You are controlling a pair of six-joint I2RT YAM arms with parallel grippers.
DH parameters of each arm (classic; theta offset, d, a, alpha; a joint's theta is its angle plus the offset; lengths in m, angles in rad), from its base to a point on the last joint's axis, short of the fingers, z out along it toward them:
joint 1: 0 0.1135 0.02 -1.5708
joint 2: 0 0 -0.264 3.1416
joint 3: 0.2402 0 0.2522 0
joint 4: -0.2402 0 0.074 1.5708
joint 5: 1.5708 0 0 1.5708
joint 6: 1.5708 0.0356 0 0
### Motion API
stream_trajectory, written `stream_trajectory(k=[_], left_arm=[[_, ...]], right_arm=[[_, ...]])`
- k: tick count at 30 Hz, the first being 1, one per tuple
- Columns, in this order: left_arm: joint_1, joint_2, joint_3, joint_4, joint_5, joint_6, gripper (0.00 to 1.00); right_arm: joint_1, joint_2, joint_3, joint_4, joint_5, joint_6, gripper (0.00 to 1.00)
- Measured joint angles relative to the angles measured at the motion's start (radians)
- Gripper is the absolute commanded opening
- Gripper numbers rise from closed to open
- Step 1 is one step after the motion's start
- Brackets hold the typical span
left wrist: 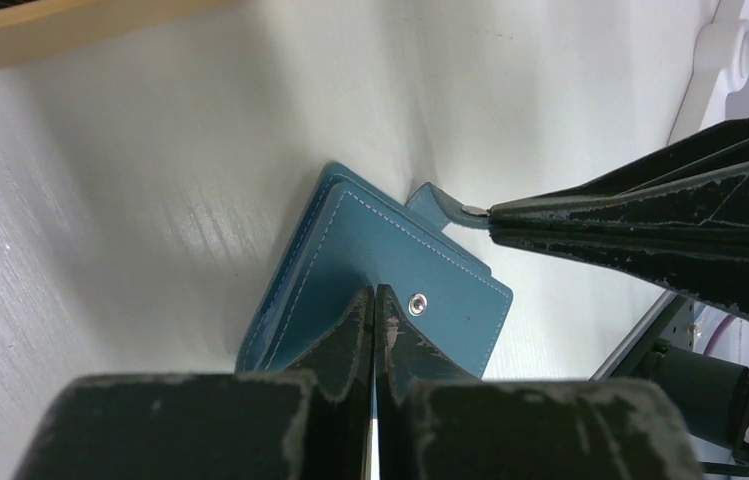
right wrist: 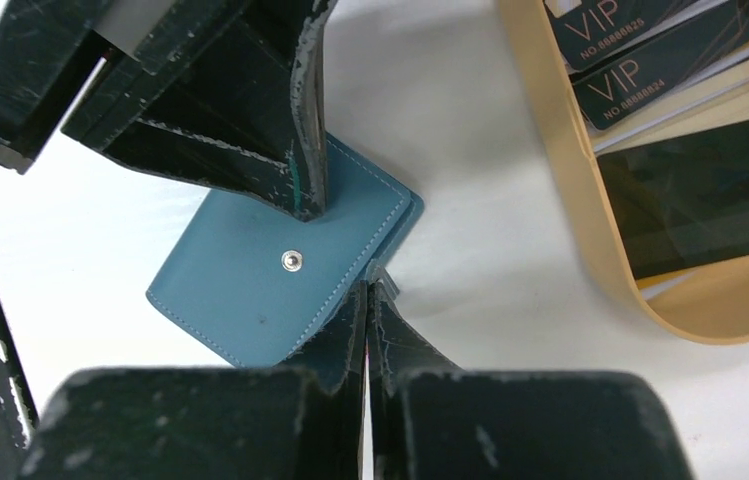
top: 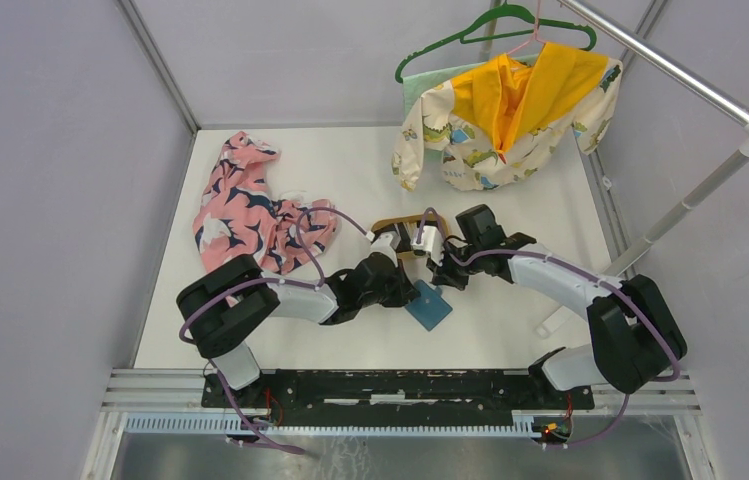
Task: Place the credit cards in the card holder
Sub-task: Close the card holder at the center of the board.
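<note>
Teal card holder (right wrist: pixel 250 295), folded shut on the white table (left wrist: pixel 130 230), just beside the tan wooden tray (right wrist: pixel 562 200) and between the two arms. Snap stud (right wrist: pixel 292 261) on its cover bare, the closing tab off it.

Left gripper (left wrist: pixel 375 300): fingers pressed together on one edge of the cover, with a sliver of teal between them in the right wrist view. Right gripper (right wrist: pixel 367 292): fingers likewise together, nipping the small side tab (left wrist: pixel 438 203) at its metal snap. Credit cards (right wrist: pixel 695 185): dark, some lettered "VIP", stacked in the tray; none is seen in the holder.

Risks, as they look from where I stand:
- The tab is small and held at the very fingertips, so a pull could slip it free and the cover would stay down.
- Both grippers crowd one small object. A pull in a poor direction could drag the whole holder across the table or knock the fingers together.
- If the left grip has taken both leaves rather than one, the holder probably will not open at all.

Not readable:
- Whether the left fingers hold one leaf or the full thickness.
- The inner pockets, hidden while the holder is folded.
- The count of cards, since they overlap and the tray runs off the right wrist view.
- From overhead, most of the tray and part of the holder, which the arms cover.
</note>
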Motion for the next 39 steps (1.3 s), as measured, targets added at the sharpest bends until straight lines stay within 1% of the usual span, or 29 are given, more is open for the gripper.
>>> stream_trajectory(k=[7, 19, 27, 33, 39], left_arm=[[0.002, 0.0, -0.019, 0.032, 0.0, -0.03, 0.02], [-0.007, -0.018, -0.052, 0.06, 0.0, -0.031, 0.02], [-0.011, -0.021, -0.057, 0.068, -0.002, -0.031, 0.02], [-0.02, -0.06, -0.067, 0.064, -0.007, -0.031, 0.02], [-0.02, -0.103, -0.063, 0.014, -0.05, -0.031, 0.02]], right_arm=[[-0.001, 0.03, -0.011, 0.01, -0.066, 0.013, 0.0], [-0.001, 0.048, -0.069, 0.033, -0.146, 0.043, 0.0], [-0.002, 0.047, -0.072, 0.056, -0.158, 0.064, 0.0], [-0.01, 0.044, -0.069, 0.064, -0.158, 0.069, 0.0], [-0.01, 0.076, -0.006, 0.059, -0.159, 0.067, 0.0]])
